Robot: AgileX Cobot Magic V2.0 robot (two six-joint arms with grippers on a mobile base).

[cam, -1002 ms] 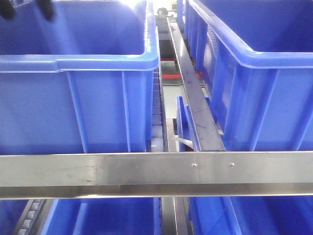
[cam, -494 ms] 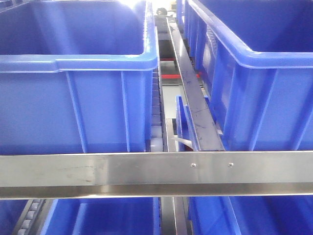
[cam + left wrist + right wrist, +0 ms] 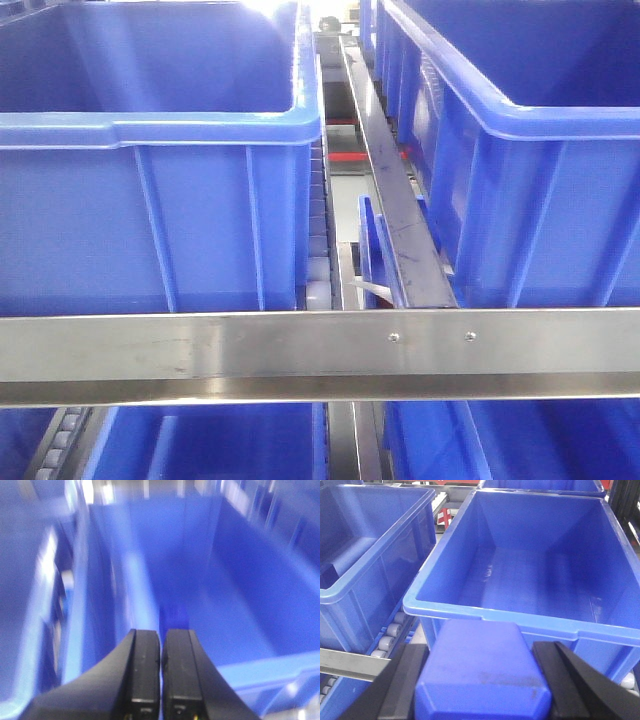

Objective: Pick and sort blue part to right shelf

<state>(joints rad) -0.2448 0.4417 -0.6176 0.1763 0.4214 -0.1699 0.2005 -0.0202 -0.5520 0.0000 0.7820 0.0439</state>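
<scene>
Blue part [image 3: 482,672] is clamped in right gripper [image 3: 485,680], just short of the blue bin [image 3: 530,611] ahead; drop pending. Left gripper [image 3: 161,645] is closed, empty.

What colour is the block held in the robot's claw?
Blue part, clearest in the right wrist view.

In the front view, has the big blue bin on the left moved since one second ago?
No. The left bin keeps the same position against the steel front rail; its corner and ribs line up as before.
</scene>
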